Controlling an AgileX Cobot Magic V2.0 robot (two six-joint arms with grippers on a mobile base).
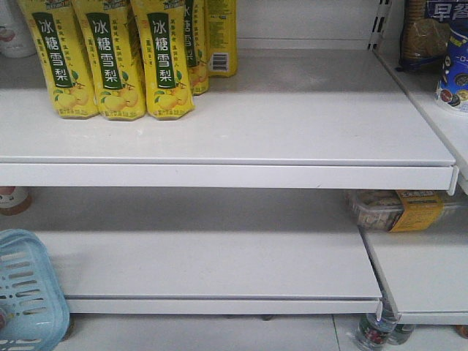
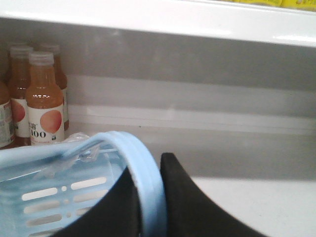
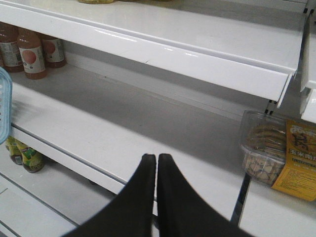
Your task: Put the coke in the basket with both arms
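A light blue slotted plastic basket point(image 1: 25, 289) sits at the lower left of the front view, in front of the lower shelf. In the left wrist view my left gripper point(image 2: 150, 173) is shut on the basket's rim point(image 2: 145, 173), one black finger inside and one outside. The basket's edge also shows at the far left of the right wrist view point(image 3: 4, 111). My right gripper point(image 3: 156, 160) is shut and empty, hovering in front of the lower shelf point(image 3: 123, 133). No coke is in view in any frame.
Yellow pear-drink bottles point(image 1: 117, 55) stand on the upper shelf at left. Peach juice bottles point(image 2: 42, 98) stand at the back left of the lower shelf. A clear snack box with a yellow label point(image 3: 279, 153) lies on the shelf to the right. Bottles point(image 3: 22, 153) stand below.
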